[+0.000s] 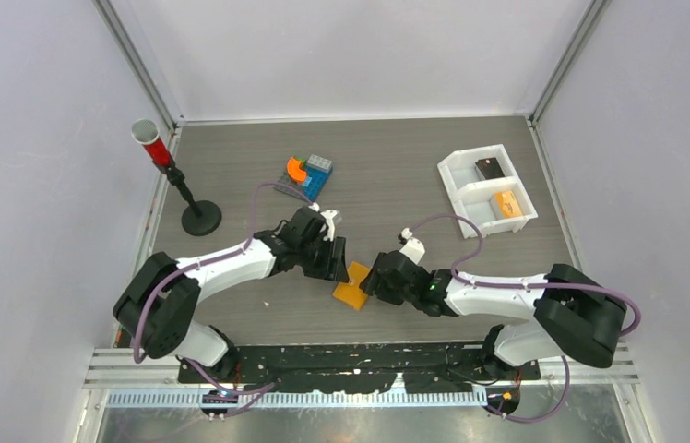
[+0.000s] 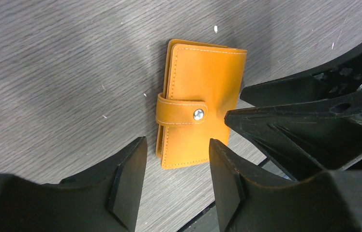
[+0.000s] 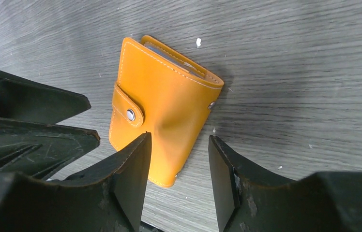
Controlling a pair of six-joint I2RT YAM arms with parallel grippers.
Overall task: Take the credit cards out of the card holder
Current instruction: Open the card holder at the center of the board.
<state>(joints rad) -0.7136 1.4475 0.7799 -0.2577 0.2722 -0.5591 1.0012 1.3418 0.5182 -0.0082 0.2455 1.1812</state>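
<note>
Opening the card holder (image 2: 203,87) looks like the step in hand, since its tab (image 2: 179,115) is snapped down across the front cover and no credit cards can be seen. To do it well, one gripper should pin the cover flat near the spine. The other should catch the tab's free end by the stud (image 2: 198,114) and peel it up gently, so the holder does not skid over the table (image 2: 48,72). The left gripper (image 2: 176,179) and right gripper (image 3: 179,176) hover just above the holder from opposite sides, each with its jaws parted and nothing clamped between them. The holder lies shut on the grey table, between the two arms and near the front edge. It is tan-orange with pale stitching along its edges, and a sliver of pale sleeve shows at the open side.
</note>
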